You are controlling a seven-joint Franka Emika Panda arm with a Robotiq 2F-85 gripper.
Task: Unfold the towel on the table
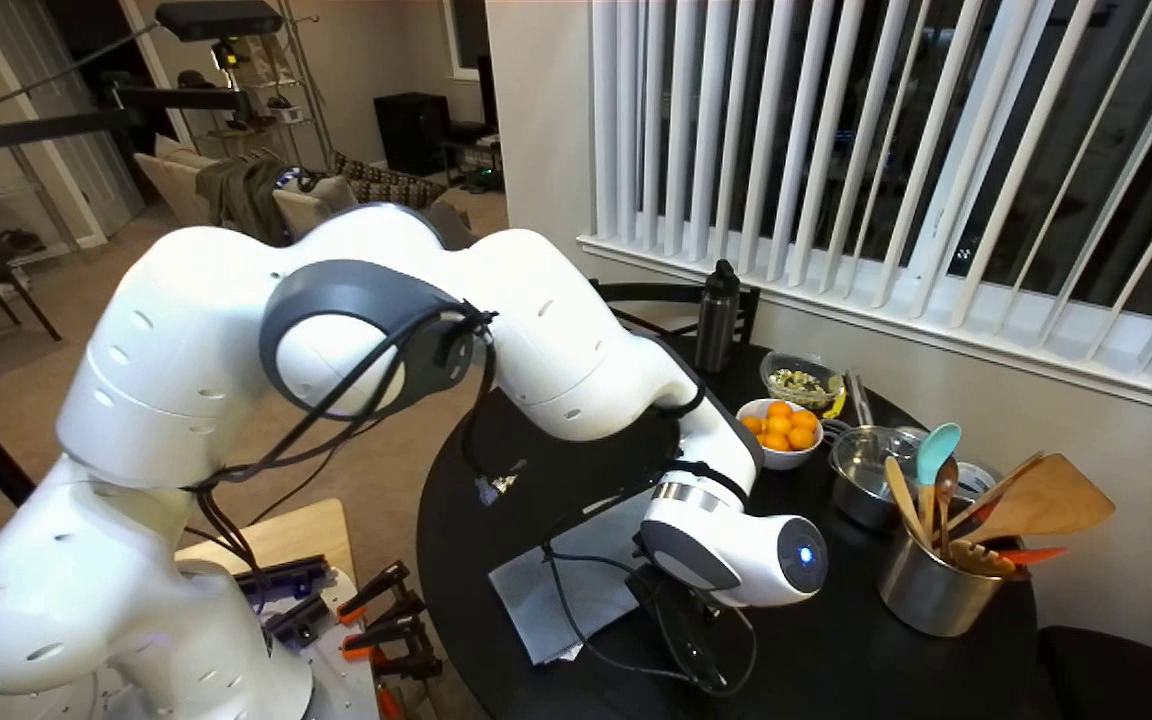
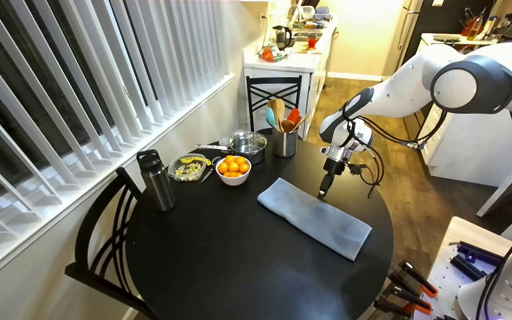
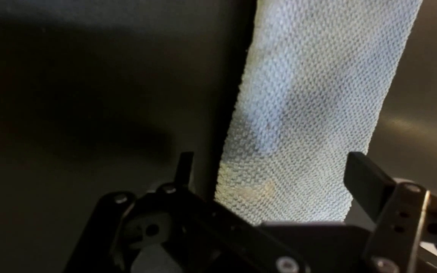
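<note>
Hanging low at a long edge of the pale grey-blue towel [image 2: 314, 218], my hand [image 3: 271, 167] is standing with its fingers [image 3: 366, 184] wide apart and gripping nothing; whether it is making contact, I am not managing to tell. The towel is lying on the black table [image 2: 220, 249], folded into a long strip, showing between the fingers in the wrist view. A white bowl [image 2: 234, 181] of oranges [image 2: 234, 167] is sitting nearby.

The grey-banded white arm [image 1: 556, 335] has black cables [image 1: 476, 320], a blue light [image 1: 805, 554] and seemingly black fingers [image 3: 366, 182].
</note>
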